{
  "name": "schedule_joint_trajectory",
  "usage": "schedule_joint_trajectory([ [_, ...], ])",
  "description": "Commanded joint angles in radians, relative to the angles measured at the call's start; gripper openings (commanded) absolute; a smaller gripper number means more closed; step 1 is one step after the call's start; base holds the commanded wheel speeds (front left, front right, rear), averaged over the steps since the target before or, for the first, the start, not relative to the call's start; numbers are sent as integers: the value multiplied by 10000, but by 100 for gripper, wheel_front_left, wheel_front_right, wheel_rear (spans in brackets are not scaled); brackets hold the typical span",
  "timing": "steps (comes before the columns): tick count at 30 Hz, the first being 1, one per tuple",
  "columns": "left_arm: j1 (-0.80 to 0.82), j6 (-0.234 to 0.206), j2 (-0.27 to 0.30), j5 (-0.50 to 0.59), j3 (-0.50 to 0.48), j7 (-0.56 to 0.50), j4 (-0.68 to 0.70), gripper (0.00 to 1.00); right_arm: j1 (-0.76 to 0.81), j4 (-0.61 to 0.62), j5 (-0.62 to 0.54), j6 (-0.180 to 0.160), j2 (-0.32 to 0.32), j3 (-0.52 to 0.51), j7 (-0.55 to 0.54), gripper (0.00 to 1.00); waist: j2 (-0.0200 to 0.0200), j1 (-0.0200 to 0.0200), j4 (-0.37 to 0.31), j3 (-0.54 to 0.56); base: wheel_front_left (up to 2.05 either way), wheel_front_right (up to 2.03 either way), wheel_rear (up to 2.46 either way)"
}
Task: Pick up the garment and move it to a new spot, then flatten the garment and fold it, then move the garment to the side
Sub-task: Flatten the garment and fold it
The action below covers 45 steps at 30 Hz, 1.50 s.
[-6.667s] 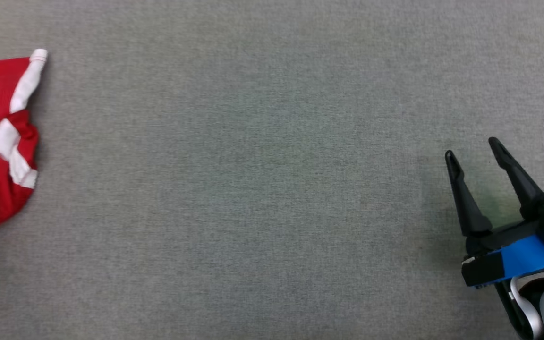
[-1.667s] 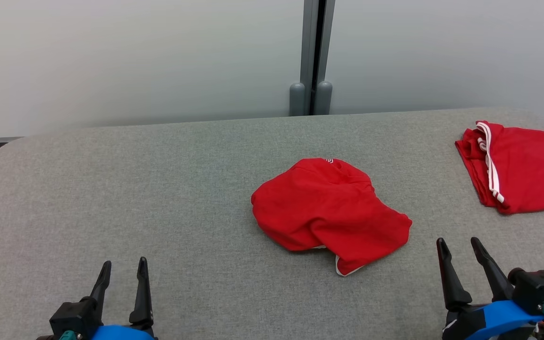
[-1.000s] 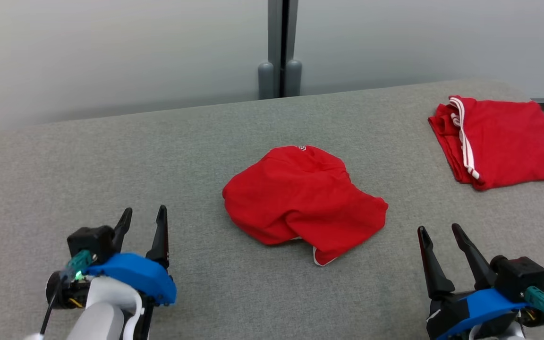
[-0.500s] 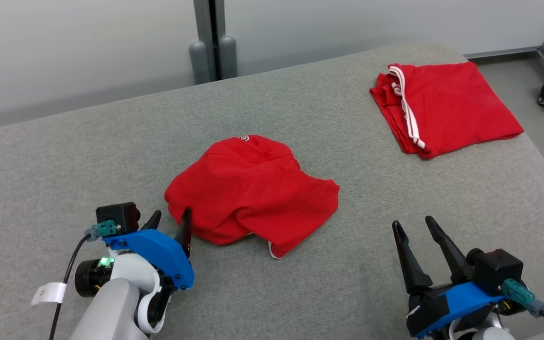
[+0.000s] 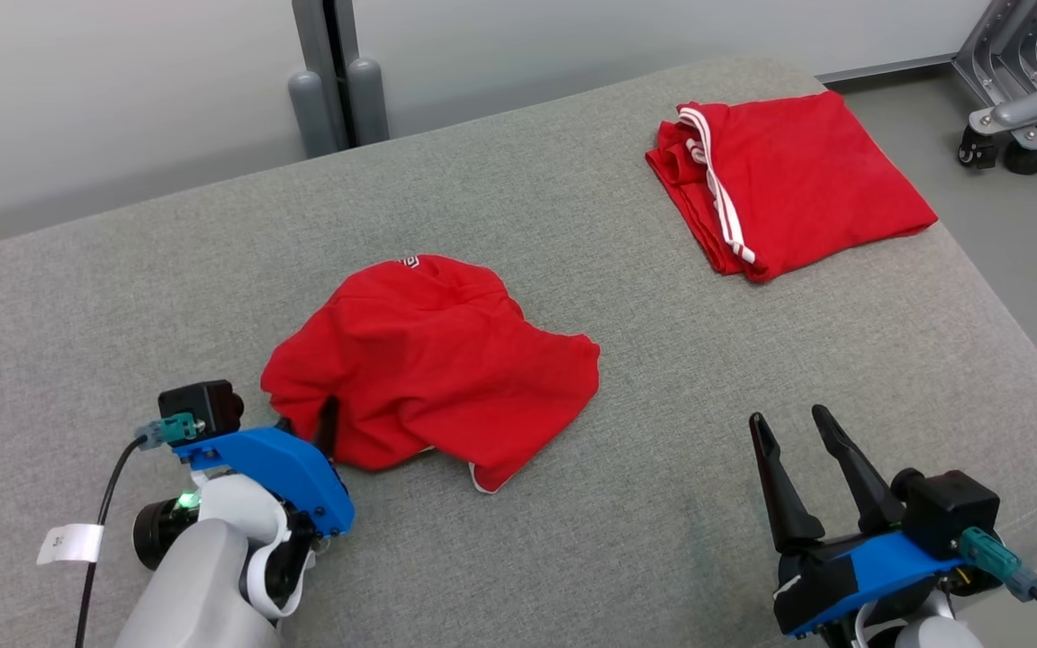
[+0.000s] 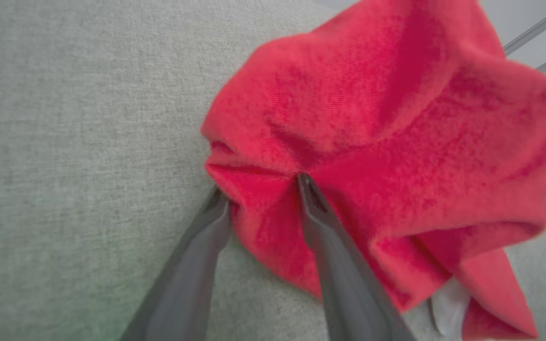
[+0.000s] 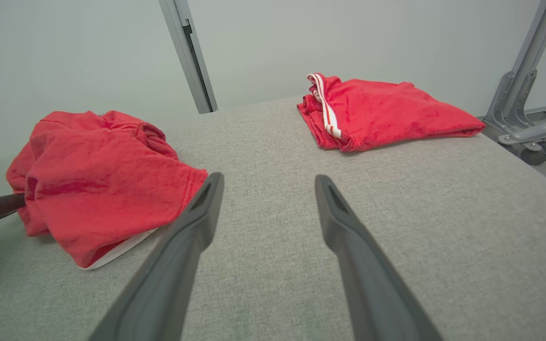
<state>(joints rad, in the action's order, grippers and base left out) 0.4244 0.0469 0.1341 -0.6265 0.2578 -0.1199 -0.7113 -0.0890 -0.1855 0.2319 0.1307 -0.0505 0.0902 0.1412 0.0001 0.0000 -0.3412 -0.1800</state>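
straddling edge fold of garment (image 5: 433, 360), crumpled mid-pad (image 5: 122, 297): left gripper (image 6: 261, 187) jaws apart, not yet pinched, placed for lift. right gripper (image 5: 789, 414) spread, empty, kept clear.

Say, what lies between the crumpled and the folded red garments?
Nothing but bare grey table surface; the head view shows the crumpled garment and folded garment apart.

Soft, even light; the garment (image 6: 386, 142) blurs in the left wrist view.
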Motion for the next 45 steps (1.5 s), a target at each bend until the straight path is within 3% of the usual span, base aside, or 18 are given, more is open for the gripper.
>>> schedule_joint_trajectory([
  [1,218,83,-49,-66,-41,144,-26,0,-97,-52,90,1,-2,-14,57,100,-1,0,5,-4,0,0,0],
  [6,672,-15,-197,298,-137,1994,489,0,-140,-101,84,1,-1,-110,122,100,-1,0,192,14,0,0,0],
  [11,1602,245,-386,1171,600,3298,1211,0,-157,-91,15,1,-1,-172,121,100,-1,0,490,118,0,0,0],
  [19,3096,721,-759,1898,2276,3795,2678,0,-188,-89,70,1,-3,-101,90,100,-1,0,804,292,0,0,0],
  [25,2484,832,-671,1971,3467,3840,3225,0,-61,-62,106,1,-1,-166,116,100,-1,0,1051,234,0,0,0],
  [30,1155,847,5,2068,4453,3753,2740,0,14,-32,68,1,0,-278,86,100,-1,0,1516,177,0,0,0],
  [33,295,844,507,1846,4556,3717,2588,0,8,15,37,1,-1,-287,49,100,-1,0,1827,185,0,0,0],
  [40,-1531,-46,1875,1580,4061,3605,3096,0,174,121,-75,1,-3,-347,-71,100,-1,0,2698,385,0,0,0],
  [44,-2030,-142,2109,1371,4090,3173,3303,0,212,171,-110,1,-1,-348,-135,100,-1,0,2935,497,0,0,0],
  [45,-2154,-93,2139,1235,4113,2942,3405,42,224,191,-115,1,-4,-340,-157,100,-1,0,2995,538,0,0,0],
])
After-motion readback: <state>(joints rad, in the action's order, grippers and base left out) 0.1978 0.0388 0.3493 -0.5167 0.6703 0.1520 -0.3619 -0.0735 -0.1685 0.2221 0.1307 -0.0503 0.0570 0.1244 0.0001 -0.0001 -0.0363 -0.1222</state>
